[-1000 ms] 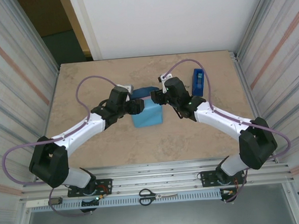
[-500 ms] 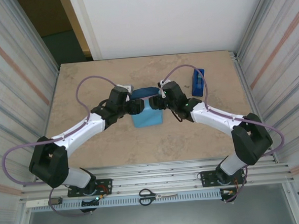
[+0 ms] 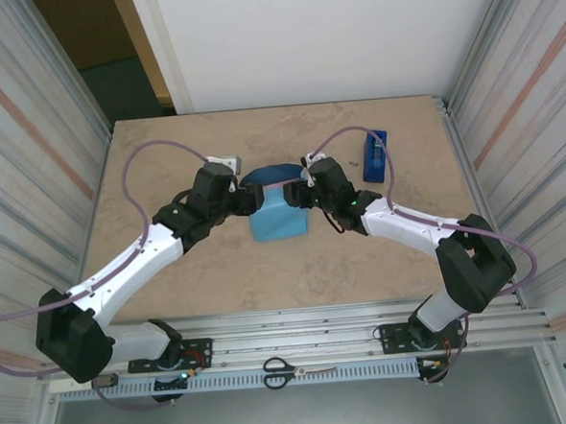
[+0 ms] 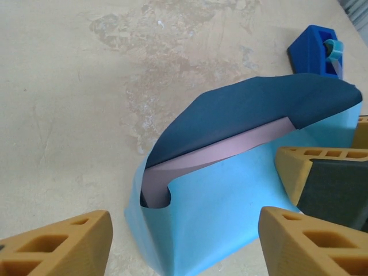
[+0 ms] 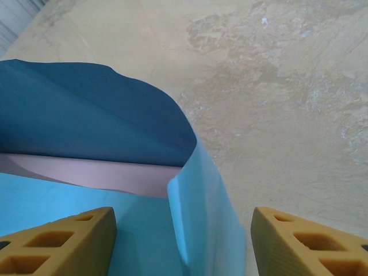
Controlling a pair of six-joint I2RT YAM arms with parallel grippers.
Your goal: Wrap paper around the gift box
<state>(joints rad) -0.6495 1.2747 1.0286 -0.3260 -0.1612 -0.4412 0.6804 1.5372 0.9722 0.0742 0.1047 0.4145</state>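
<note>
We see the gift box [image 4: 224, 150] near the middle of the desk [image 3: 363, 265]. It lies inside the paper [image 4: 218, 213], and what shows of it is a smooth, pale pink strip between two layers of the sheet. The paper is thin and matte. Its sky-blue face covers the near side of the box in a flat panel with a creased corner, and its dark navy face arches up behind in a soft, rounded flap. From above, the parcel reads as a light blue square with a dark curved edge at its far side.

The left hand [image 3: 253, 199] and the right hand [image 3: 299, 194] meet at that far edge from either side. Both hands are open. In each wrist view the blocky, hollow-ribbed orange fingers stand wide apart, with paper between them and bare desk beside it, clamped on nothing.

The desk is beige and mottled like stone. A blocky royal-blue tape dispenser [image 3: 376, 155] sits well apart to the right. Black-handled scissors [image 3: 293, 370] lie on the metal rail in front.
</note>
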